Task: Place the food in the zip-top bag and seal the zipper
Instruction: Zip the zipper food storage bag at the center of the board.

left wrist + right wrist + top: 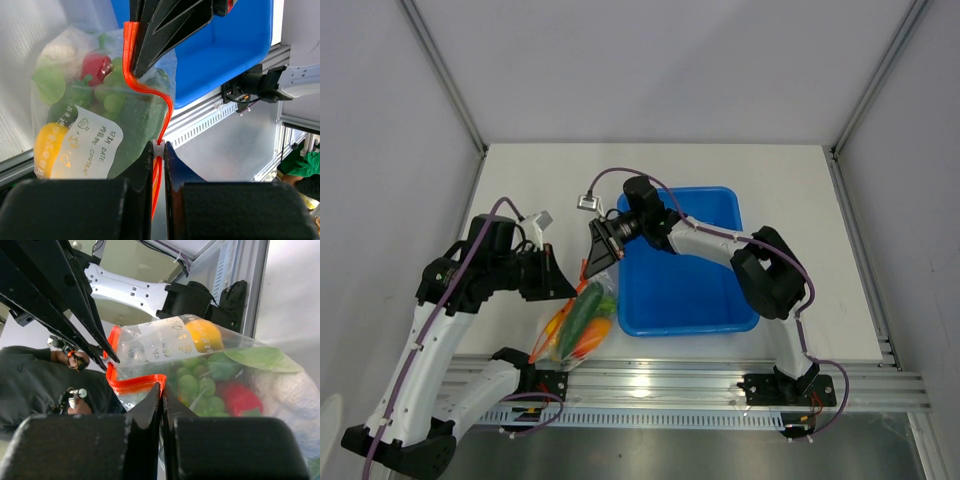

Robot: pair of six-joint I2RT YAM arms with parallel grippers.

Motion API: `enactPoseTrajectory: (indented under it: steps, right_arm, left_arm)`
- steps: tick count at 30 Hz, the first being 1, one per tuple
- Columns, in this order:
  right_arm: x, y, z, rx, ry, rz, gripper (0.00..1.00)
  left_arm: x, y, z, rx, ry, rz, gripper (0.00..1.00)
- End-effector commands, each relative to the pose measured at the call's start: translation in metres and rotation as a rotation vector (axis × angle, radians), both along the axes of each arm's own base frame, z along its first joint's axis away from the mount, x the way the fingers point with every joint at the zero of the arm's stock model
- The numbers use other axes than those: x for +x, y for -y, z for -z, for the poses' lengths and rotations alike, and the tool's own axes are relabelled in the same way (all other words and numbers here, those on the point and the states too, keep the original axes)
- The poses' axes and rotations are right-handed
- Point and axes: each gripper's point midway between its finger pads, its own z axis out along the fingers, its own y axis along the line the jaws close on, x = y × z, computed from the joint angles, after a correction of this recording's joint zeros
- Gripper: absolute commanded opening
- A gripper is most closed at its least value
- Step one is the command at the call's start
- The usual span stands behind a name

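Aluminium rail (pixel 720 375), white table (pixel 770 170), blue tub (pixel 680 300), filled zip-top bag (pixel 582 322), grey walls (pixel 650 70)

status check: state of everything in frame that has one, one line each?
left gripper, shut on the zipper.
right gripper, shut on the zipper further along.
zipper, pinched at two spots, wavy between them; can't tell if it's sealed.
zip-top bag, full, held by its mouth edge between both grippers.
food, inside the bag.
blue tub, upright, no food showing in it.
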Motion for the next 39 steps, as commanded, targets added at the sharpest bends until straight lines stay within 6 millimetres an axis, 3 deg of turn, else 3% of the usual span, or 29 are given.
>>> enactPoseTrajectory:
  steps: [1, 4, 10, 18, 22, 26, 27, 28, 29, 30, 31, 32, 33, 35, 37, 39]
  right_arm:
    - [-0.006, 0.001, -0.027, 0.075, 0.059, -0.015, 0.00]
    - [0.010, -0.005, -0.024, 0.068, 0.071, 0.065, 0.00]
    - [0.066, -0.016, -0.012, 0.005, 0.160, 0.284, 0.00]
    - [0.129, -0.016, 0.006, -0.065, 0.247, 0.554, 0.00]
    - [0.142, -0.014, 0.002, -0.059, 0.270, 0.608, 0.00]
    - [0.132, -0.014, -0.008, -0.036, 0.224, 0.537, 0.00]
    - [0.131, -0.012, -0.014, -0.096, 0.217, 0.529, 0.00]
    - [0.126, -0.012, -0.016, -0.148, 0.226, 0.521, 0.02]
    - [0.133, -0.013, -0.015, -0.209, 0.275, 0.567, 0.24]
    - [0.122, -0.002, -0.003, -0.345, 0.266, 0.560, 0.38]
    - [0.126, -0.005, -0.027, -0.329, 0.370, 0.580, 0.48]
    - [0.120, -0.007, -0.030, -0.369, 0.404, 0.588, 0.55]
    - [0.125, 0.005, -0.017, -0.481, 0.413, 0.633, 0.59]
    - [0.121, 0.008, -0.025, -0.503, 0.382, 0.647, 0.69]
    - [0.104, 0.009, -0.020, -0.506, 0.313, 0.581, 0.76]
    - [0.089, 0.007, -0.028, -0.447, 0.272, 0.518, 0.79]
  left_arm:
    - [0.008, 0.002, -0.019, -0.030, 0.085, -0.008, 0.01]
    - [0.004, -0.002, -0.013, -0.012, 0.063, -0.026, 0.01]
    - [-0.002, -0.008, -0.005, 0.009, 0.039, -0.062, 0.01]
    - [-0.009, -0.010, 0.002, -0.002, 0.019, -0.089, 0.01]
    - [-0.012, -0.011, 0.005, 0.002, 0.011, -0.094, 0.01]
    - [-0.010, -0.012, 0.003, 0.005, 0.020, -0.094, 0.01]
    - [-0.008, -0.012, 0.001, 0.004, 0.030, -0.095, 0.01]
    - [-0.006, -0.011, -0.002, 0.000, 0.036, -0.096, 0.01]
    - [-0.005, -0.010, -0.004, -0.004, 0.045, -0.097, 0.01]
    - [-0.001, -0.009, -0.008, -0.013, 0.065, -0.096, 0.01]
    - [0.001, -0.008, -0.011, -0.018, 0.076, -0.096, 0.01]
    - [0.003, -0.007, -0.013, -0.023, 0.084, -0.094, 0.01]
    - [0.008, -0.005, -0.017, -0.030, 0.106, -0.090, 0.01]
    - [0.015, -0.003, -0.022, -0.032, 0.136, -0.079, 0.01]
    - [0.023, -0.001, -0.029, -0.038, 0.171, -0.067, 0.01]
    - [0.030, 0.003, -0.036, -0.046, 0.204, -0.048, 0.01]
